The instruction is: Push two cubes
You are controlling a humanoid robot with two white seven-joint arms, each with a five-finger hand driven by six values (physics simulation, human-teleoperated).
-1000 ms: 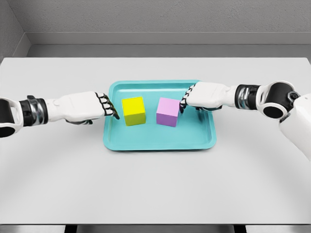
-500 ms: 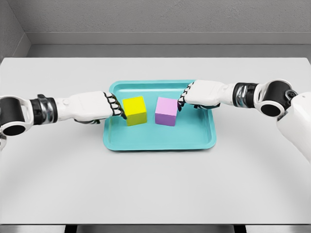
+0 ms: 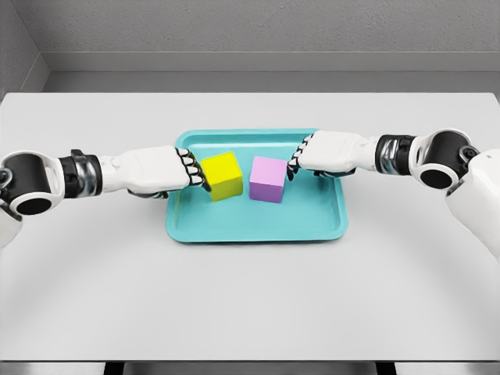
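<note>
A yellow cube (image 3: 223,176) and a purple cube (image 3: 268,179) sit side by side in a teal tray (image 3: 258,223) at the table's middle. My left hand (image 3: 194,172) reaches over the tray's left rim, its curled fingertips pressed against the yellow cube's left face. From the right, my right hand (image 3: 294,164) touches the purple cube's upper right edge with bent fingers. Neither hand grasps anything. The yellow cube is turned slightly and stands a small gap from the purple one.
The white table (image 3: 250,297) spreads around the tray on all sides. A grey wall rises behind the far edge.
My left hand has moved right, pushing the yellow cube toward the purple one and turning it a little. The right hand has nudged the purple cube slightly left.
</note>
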